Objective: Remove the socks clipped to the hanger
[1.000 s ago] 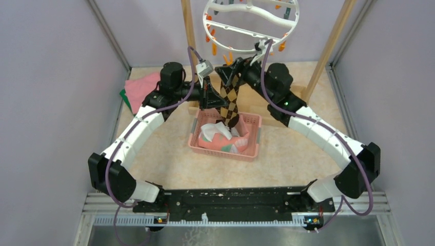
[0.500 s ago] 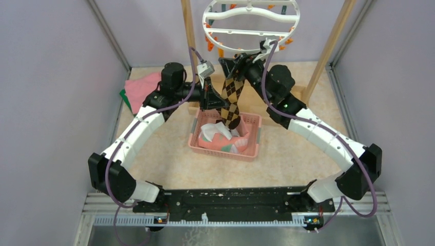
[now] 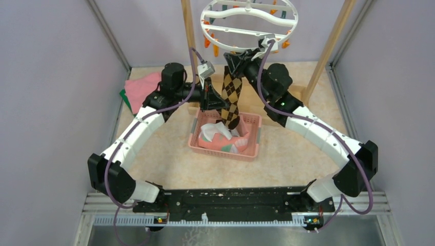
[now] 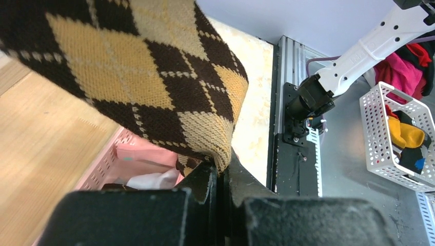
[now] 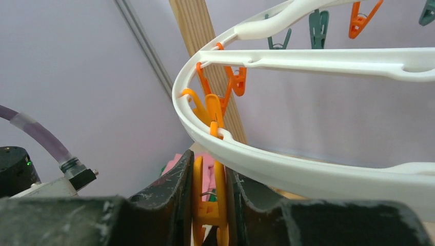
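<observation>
A dark brown-and-tan argyle sock (image 3: pixel 232 97) hangs from the near rim of the white ring hanger (image 3: pixel 250 23) by an orange clip (image 5: pixel 208 200). My right gripper (image 3: pixel 235 60) is at the sock's top, just under the ring, and its jaws are shut on that clip. In the right wrist view the gripper (image 5: pixel 209 177) squeezes the clip's two orange handles below the hanger rim (image 5: pixel 308 169). My left gripper (image 3: pixel 214 105) is shut on the sock's lower edge. The left wrist view shows the knit sock (image 4: pixel 154 77) pinched between that gripper's (image 4: pixel 224 171) fingers.
A pink basket (image 3: pixel 254 138) below the sock holds pink-and-teal and white socks (image 3: pixel 220 138). Folded pink and green cloths (image 3: pixel 141 87) lie at the back left. Wooden posts (image 3: pixel 187 25) (image 3: pixel 331 46) flank the hanger. Other orange and teal clips dangle from the ring.
My right gripper has closed onto the orange clip at the sock's top. The hanger ring has swung back and up. The left gripper has kept its hold.
</observation>
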Controlling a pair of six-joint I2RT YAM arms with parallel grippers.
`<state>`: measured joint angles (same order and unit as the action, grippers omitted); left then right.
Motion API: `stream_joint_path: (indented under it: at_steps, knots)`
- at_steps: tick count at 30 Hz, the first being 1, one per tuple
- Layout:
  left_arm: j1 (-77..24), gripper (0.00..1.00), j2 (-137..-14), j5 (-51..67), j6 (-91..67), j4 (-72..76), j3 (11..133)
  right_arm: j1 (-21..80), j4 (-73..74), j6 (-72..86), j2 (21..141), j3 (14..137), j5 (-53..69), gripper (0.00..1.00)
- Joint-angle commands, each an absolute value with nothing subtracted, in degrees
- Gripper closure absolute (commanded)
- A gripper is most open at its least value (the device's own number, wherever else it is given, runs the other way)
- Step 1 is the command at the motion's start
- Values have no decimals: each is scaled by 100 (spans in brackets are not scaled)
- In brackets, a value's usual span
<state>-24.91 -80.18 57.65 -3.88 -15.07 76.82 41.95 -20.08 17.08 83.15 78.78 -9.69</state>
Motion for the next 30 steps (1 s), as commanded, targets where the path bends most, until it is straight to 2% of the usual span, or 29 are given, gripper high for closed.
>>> stream_joint_path:
  at_steps: [1, 8, 9, 10, 12, 13, 14, 16, 20, 25, 28, 30]
  knots:
    - [-2514, 100, -7737, 5762, -179, -1535, 7767, 4180, -2162, 1689, 8347, 8251, -1057, 98]
    - [-2514, 100, -7453, 4996, 878, -2081, 7113, 4016, -1795, 1705, 8225, 8233, -1083, 100]
    - [-2509, 100, -7409, 4912, 1004, -2083, 6954, 3997, -1720, 1712, 8192, 8203, -1081, 97]
    - [-2515, 100, -7389, 4828, 1126, -2076, 6797, 3986, -1626, 1714, 8155, 8142, -1079, 85]
    - [-2520, 100, -7410, 4638, 1363, -2092, 6554, 3981, -1528, 1714, 8047, 7958, -1087, 49]
    - [-2514, 100, -7452, 4559, 1467, -2126, 6455, 3988, -1526, 1718, 7951, 7806, -1101, 37]
    - [-2521, 96, -7509, 4477, 1570, -2152, 6373, 3981, -1528, 1724, 7850, 7662, -1111, 27]
    - [-2522, 85, -7622, 4271, 1767, -2202, 6219, 3986, -1529, 1777, 7627, 7317, -1163, 16]
    - [-2520, 71, -7856, 3814, 2078, -2258, 6099, 3990, -1337, 2075, 7153, 6642, -1152, 3]
    - [-2520, 54, -8072, 3053, 2415, -2058, 5842, 4008, -1066, 2444, 6455, 5558, -1187, 1]
    - [-2518, 31, -8288, 2668, 2719, -1949, 5624, 4014, -1038, 2779, 6160, 4850, -1124, 1]
    - [-2521, 3, -8416, 2511, 2844, -1930, 5545, 4068, -1091, 2945, 6112, 4461, -1023, 1]
